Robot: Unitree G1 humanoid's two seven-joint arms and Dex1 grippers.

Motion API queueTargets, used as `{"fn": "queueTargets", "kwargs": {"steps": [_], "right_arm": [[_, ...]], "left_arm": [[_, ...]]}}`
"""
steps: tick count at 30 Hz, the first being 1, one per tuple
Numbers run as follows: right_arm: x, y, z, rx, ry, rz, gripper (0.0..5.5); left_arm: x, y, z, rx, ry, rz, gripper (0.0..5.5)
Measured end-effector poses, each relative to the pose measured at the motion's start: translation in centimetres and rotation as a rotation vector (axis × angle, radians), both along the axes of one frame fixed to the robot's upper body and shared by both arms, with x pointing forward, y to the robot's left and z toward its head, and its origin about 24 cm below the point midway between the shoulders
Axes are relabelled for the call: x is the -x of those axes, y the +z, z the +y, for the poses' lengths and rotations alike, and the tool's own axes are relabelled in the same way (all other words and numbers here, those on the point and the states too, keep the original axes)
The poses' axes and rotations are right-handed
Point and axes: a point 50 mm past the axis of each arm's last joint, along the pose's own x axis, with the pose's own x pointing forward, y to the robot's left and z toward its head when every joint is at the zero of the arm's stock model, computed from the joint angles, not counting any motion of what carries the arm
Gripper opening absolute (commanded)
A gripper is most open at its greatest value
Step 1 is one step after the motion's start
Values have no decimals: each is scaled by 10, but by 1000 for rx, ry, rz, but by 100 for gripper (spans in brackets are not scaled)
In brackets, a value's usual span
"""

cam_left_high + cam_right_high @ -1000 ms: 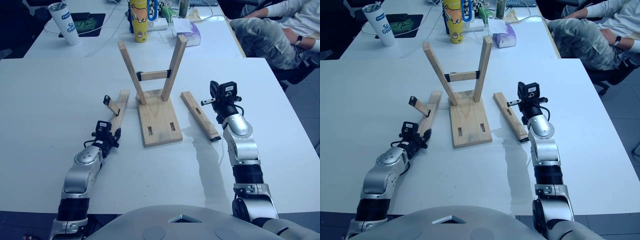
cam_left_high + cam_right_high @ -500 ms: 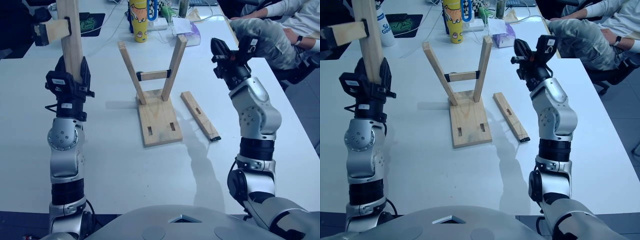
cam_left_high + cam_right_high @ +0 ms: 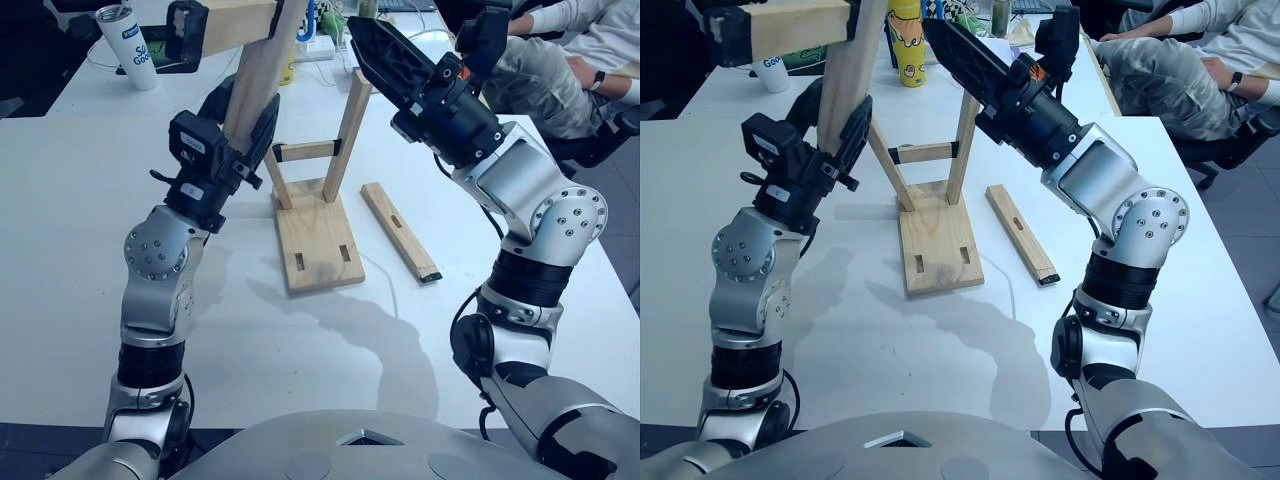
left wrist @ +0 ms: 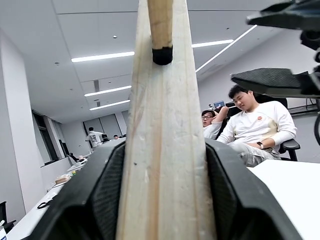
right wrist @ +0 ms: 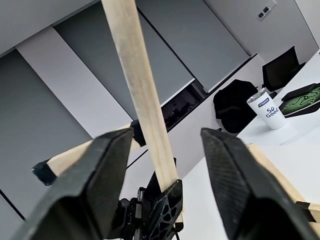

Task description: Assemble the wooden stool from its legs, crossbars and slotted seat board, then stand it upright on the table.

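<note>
Room bright, evenly lit. Source overhead: long white ceiling light strips (image 4: 102,56) in left wrist view, mild glare along edges. White table (image 3: 80,200) throws light back softly. Broad, soft-edged shadow (image 3: 340,340) of raised arms lies on table, on robot's side of seat board (image 3: 318,240). Held leg (image 4: 160,100) pale, well lit, bright against dark fingers (image 4: 100,200) of left gripper (image 4: 167,170). Right wrist view: grey walls (image 5: 50,100) flat, dimmer than tabletop.

Both arms are held high, elbows bent. The left pincer (image 3: 245,112) clamps a stool leg (image 3: 262,60); the right pincer (image 3: 415,35), pointed toward it, has its fingers spread wide.
</note>
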Motion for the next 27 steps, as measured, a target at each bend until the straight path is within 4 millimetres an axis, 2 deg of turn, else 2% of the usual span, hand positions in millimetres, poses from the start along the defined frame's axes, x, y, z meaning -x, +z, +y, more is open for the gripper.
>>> {"fn": "queueTargets", "kwargs": {"steps": [7,9,13,20,24,27], "right_arm": [[-3,8,-3,-30,-20,10,420],[-3,13,-3,-52,-13,2,422],[-3,18,-3,-67,-11,-11,422],[-7,17,-1,-65,-10,15,422],[-8,16,-2,-57,-23,20,369],[-10,15,-3,-32,-37,22,310]], "left_arm": [[3,-8,-7,-63,-73,40,204],[4,-13,-8,-92,-90,61,204],[6,-16,-10,-126,-123,75,204],[10,-26,-18,-188,-199,115,204],[11,-29,-18,-201,-210,127,204],[11,-29,-18,-206,-213,128,204]]}}
